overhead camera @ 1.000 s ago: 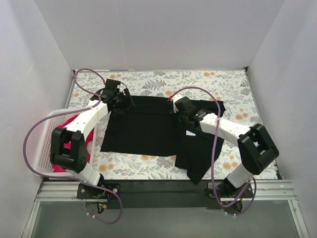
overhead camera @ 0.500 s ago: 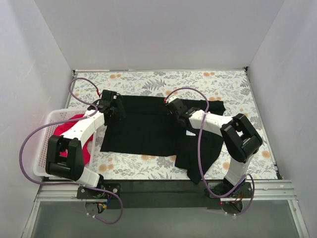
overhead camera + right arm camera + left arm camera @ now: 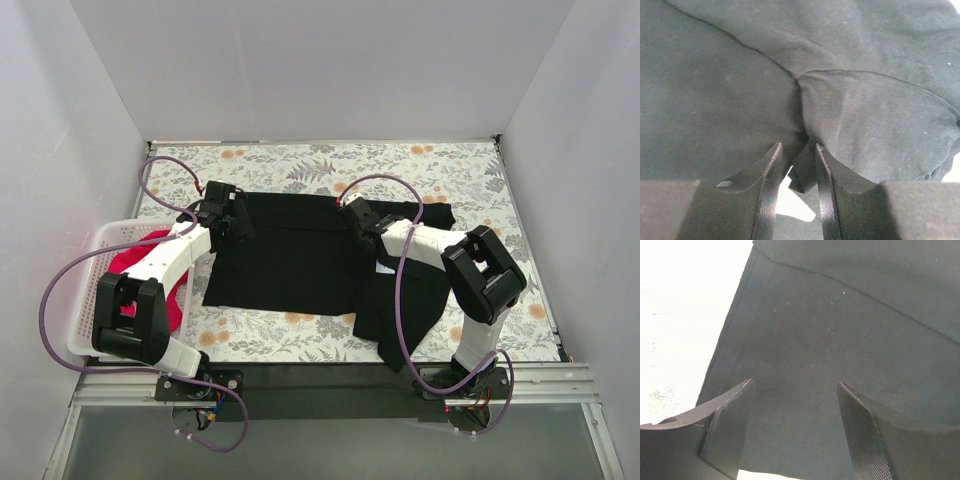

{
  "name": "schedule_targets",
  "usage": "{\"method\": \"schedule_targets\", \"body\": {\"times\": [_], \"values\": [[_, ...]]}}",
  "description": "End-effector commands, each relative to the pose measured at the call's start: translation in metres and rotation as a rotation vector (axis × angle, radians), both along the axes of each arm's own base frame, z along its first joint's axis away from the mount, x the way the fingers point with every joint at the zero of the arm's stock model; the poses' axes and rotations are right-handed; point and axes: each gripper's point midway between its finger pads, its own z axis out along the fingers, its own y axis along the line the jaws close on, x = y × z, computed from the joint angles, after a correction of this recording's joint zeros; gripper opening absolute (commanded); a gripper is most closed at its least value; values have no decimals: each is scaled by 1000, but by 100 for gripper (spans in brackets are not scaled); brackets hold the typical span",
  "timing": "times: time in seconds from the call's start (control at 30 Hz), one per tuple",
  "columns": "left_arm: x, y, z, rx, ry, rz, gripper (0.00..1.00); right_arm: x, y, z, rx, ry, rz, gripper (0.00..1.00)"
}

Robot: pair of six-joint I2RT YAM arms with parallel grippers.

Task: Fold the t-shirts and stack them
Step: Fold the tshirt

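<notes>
Right hand [image 3: 797, 150] was part open at a fold of the black t-shirt [image 3: 290, 260]; left hand [image 3: 795, 386] hung apart over its 9 o'clock edge. At 8 o'clock the red-pink t-shirt [image 3: 130, 262] lay bunched in the basket [image 3: 85, 300]. Folding on the desk [image 3: 450, 170] seemed barely begun, nothing stacked.

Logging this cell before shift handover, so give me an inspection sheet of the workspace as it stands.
Surface: floral table, partly covered by cloth.
Job's things: black shirt spread across the middle, its right part bunched; red shirt in the basket at the left.
Clutter: nothing seen.
Grippers: left gripper open over the black shirt's left edge; right gripper part open at a fold of it.
Cables: purple cables loop off both arms.
Surroundings: plain white walls on three sides.
</notes>
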Motion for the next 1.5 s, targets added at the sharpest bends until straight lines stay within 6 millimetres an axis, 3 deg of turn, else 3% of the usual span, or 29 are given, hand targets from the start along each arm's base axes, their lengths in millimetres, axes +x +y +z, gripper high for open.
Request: {"method": "schedule_targets", "body": {"times": [0.0,0.2,0.57,1.0,1.27,1.47], "values": [[5,3,6,14,-32,2,66,9,-6,9,-24,-35,-20,39],[5,2,5,10,-30,-7,65,9,-10,14,-36,-49,-20,38],[4,2,6,10,-32,-8,65,7,-17,5,-81,-39,-32,29],[4,1,5,9,-28,-16,65,3,-27,-6,-129,-21,-38,32],[4,1,3,9,-23,-18,65,5,-23,5,-100,-34,-36,5],[4,1,3,8,-24,-22,65,4,-6,19,-6,-29,-17,1]]}}
